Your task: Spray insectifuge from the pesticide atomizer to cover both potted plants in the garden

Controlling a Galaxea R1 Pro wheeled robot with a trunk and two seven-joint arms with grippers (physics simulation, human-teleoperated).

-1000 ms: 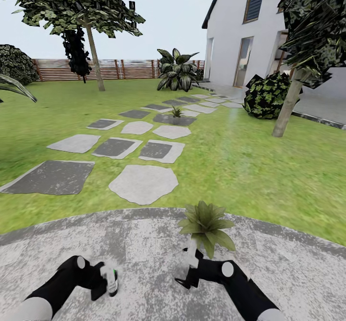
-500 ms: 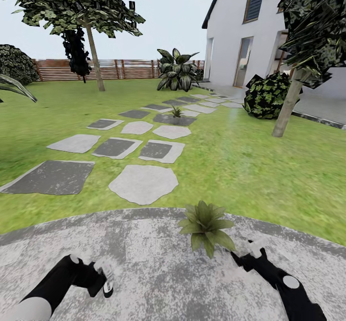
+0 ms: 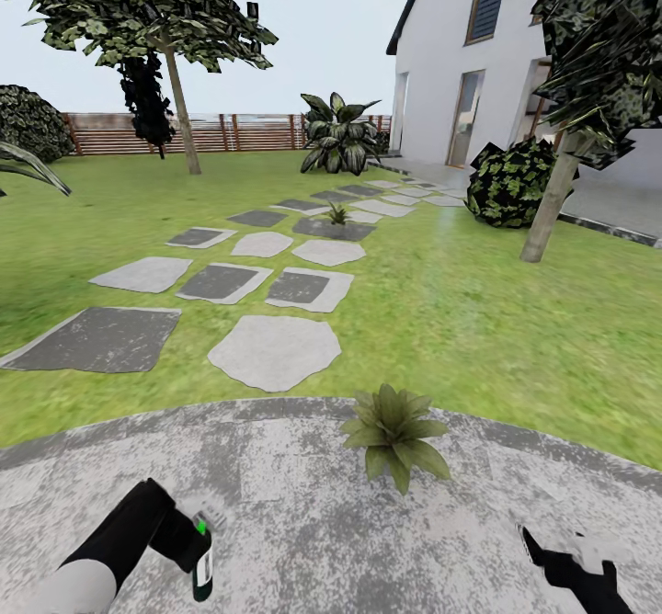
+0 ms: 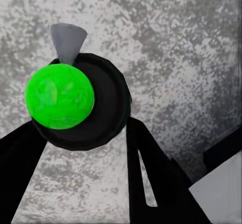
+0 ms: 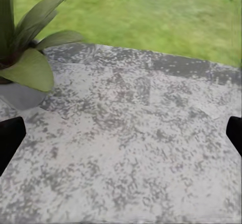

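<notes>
My left gripper point(image 3: 188, 545) is low at the left over the round paved patio point(image 3: 303, 504), shut on the pesticide atomizer point(image 3: 203, 559). The left wrist view shows the atomizer point(image 4: 80, 103) as a dark bottle with a green mark, a grey nozzle poking out, and black fingers point(image 4: 146, 178) on both sides. One potted plant point(image 3: 395, 432) stands at the patio's far edge, right of centre. The other potted plant point(image 3: 337, 215) sits far off on a dark stepping slab. My right gripper point(image 3: 552, 551) is open near the bottom right. Its wrist view has that gripper point(image 5: 121, 136) beside the near potted plant point(image 5: 27, 63).
Grey stepping slabs point(image 3: 274, 350) lead across the lawn toward a white house point(image 3: 478, 53). A tree trunk point(image 3: 550, 200) and dark bush point(image 3: 510, 182) stand right; a tree point(image 3: 179, 108), a broad-leaved bush point(image 3: 338, 136) and the wooden fence point(image 3: 239, 131) stand behind.
My right gripper has swung away from the near plant's base, out to the right and down. My left gripper has dropped a little, still holding the atomizer.
</notes>
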